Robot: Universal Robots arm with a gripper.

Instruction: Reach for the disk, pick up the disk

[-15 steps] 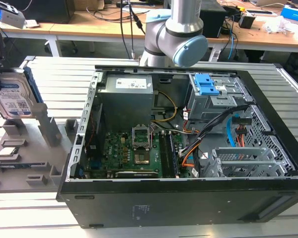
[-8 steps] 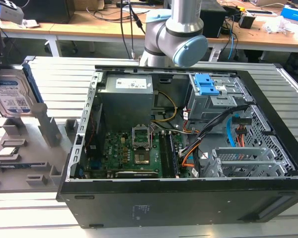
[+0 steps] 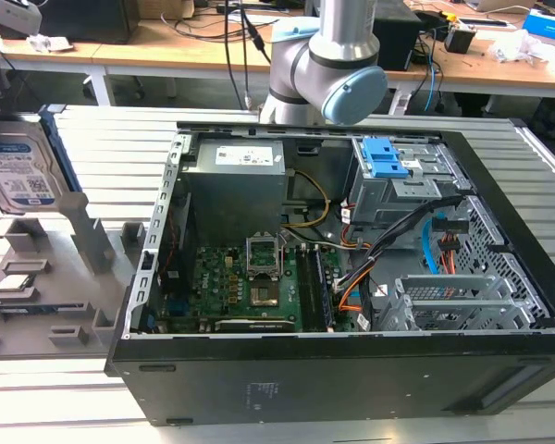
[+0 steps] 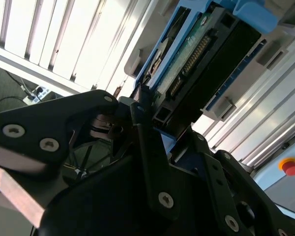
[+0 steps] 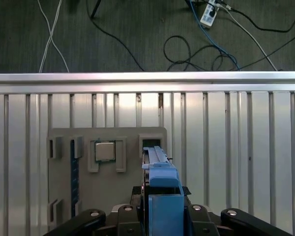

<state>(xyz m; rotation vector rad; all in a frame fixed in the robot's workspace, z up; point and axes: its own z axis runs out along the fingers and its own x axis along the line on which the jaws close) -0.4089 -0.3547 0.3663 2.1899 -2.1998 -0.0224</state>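
- Pincer (image 5: 162,190) clamped on disk (image 5: 163,209), which it holds upright on edge.
- Disk hangs over slot of grey fixture (image 5: 130,135), flat faces free.
- Processor chip (image 5: 104,150) rests in nearby recess.
- Slatted desk (image 5: 236,147) surrounds fixture; open computer case (image 3: 351,370) stands apart, toward the exterior view's right.

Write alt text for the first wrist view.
The hand grips the disk on edge, blue rail toward the camera, over a grey tray that holds a square chip. Under them lies a slatted metal table, and beyond its edge a dark floor with loose cables.
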